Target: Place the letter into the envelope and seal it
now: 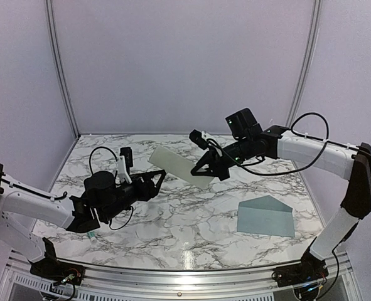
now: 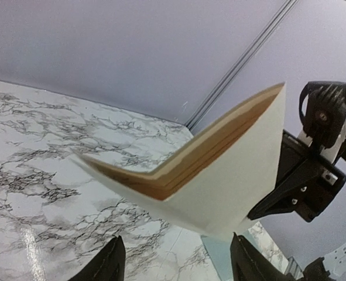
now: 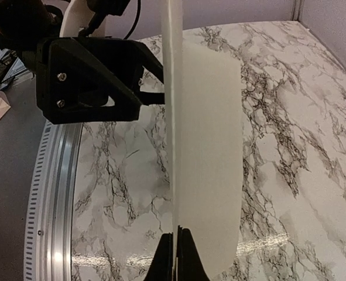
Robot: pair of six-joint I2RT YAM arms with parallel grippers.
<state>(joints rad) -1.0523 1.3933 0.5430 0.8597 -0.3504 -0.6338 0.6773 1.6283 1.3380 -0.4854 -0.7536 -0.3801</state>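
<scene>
Marble tabletop (image 1: 191, 213) between pale walls carries one envelope (image 1: 265, 215), lying flat with its flap open toward the back wall and open marble all round it. I count one folded cream letter (image 1: 176, 164), raised well to the far left of the envelope. My right gripper (image 1: 204, 168) pinches the letter's end nearer the envelope. My left gripper (image 1: 159, 180), further left, stands spread just beside the other end; contact is unclear. The right wrist view sees the letter edge-on, its top cut off.
</scene>
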